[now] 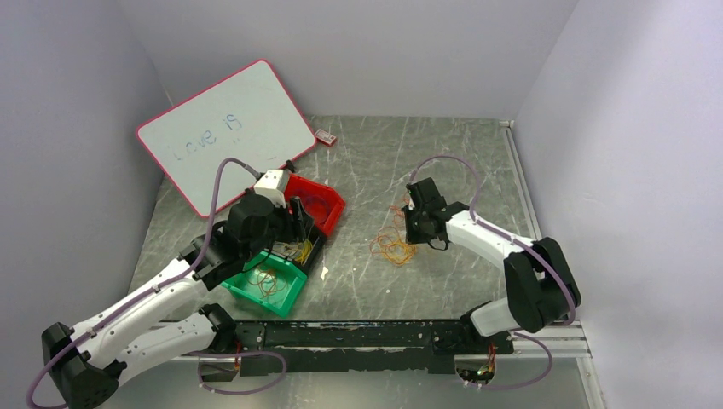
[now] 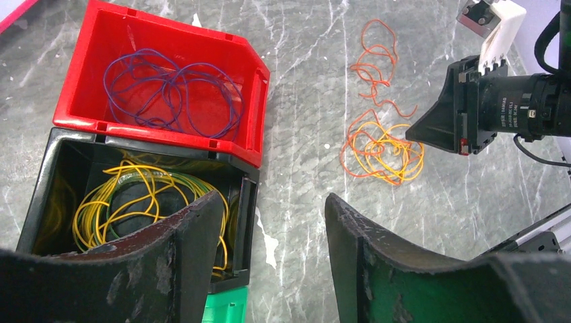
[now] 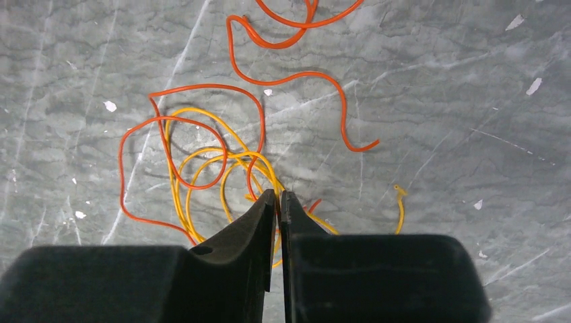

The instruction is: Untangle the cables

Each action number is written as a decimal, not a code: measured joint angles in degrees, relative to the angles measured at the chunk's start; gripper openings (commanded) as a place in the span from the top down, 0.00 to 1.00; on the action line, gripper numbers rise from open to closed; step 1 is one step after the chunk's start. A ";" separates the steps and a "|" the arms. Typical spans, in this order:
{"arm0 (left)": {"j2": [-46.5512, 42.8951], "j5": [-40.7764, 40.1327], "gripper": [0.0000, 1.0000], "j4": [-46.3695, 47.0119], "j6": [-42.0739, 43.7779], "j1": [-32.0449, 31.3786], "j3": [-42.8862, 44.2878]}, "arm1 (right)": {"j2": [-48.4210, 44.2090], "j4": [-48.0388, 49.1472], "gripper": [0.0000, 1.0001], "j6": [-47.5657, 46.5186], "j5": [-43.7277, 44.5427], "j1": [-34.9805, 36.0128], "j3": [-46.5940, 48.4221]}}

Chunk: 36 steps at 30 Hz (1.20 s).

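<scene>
- the cables [image 3: 215, 168], a loose tangle of hair-thin orange and yellow wire loops, lie on the grey marbled tabletop [image 3: 471, 101], well to the right of the red plastic bin [image 2: 81, 67] and not touching it.
- the right gripper [image 3: 278, 195] has its fingers drawn almost together at the tangle's right edge, pinching where yellow strands cross.
- the left gripper [image 2: 273, 202] hangs just on the near side of the red bin, fingers spread apart with nothing between them.
- the strands look very light, springy and slick. they would likely keep their curl, and a lifted loop would likely drag its neighbours along.
- the best hold is probably a single outer loop or a free orange end, not the crossed middle.
</scene>
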 measured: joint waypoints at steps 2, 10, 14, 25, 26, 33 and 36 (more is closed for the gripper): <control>0.02 0.02 0.38 0.00 0.02 0.00 0.00 | -0.26 0.15 0.98 -0.02 0.04 0.00 0.00; 0.26 1.20 0.29 1.38 1.33 0.00 0.00 | -8.15 -1.22 1.00 0.22 0.66 0.00 1.42; 1.16 4.85 0.26 7.04 4.35 0.00 0.00 | -14.47 -3.19 1.00 0.90 0.35 0.00 6.86; 18.08 23.39 0.20 28.17 13.18 -0.13 7.69 | -22.95 -8.24 1.00 3.34 -0.57 0.00 21.73; 19.26 24.65 0.18 29.49 13.53 -0.26 8.61 | -23.15 -8.46 1.00 3.50 -0.72 0.00 22.16; 24.22 30.88 0.13 37.77 14.27 -3.56 12.63 | -24.81 -10.54 1.00 5.05 -1.18 0.00 22.73; 26.45 31.28 0.12 39.98 14.47 -5.49 13.86 | -25.18 -10.51 1.00 6.05 -2.27 0.00 22.73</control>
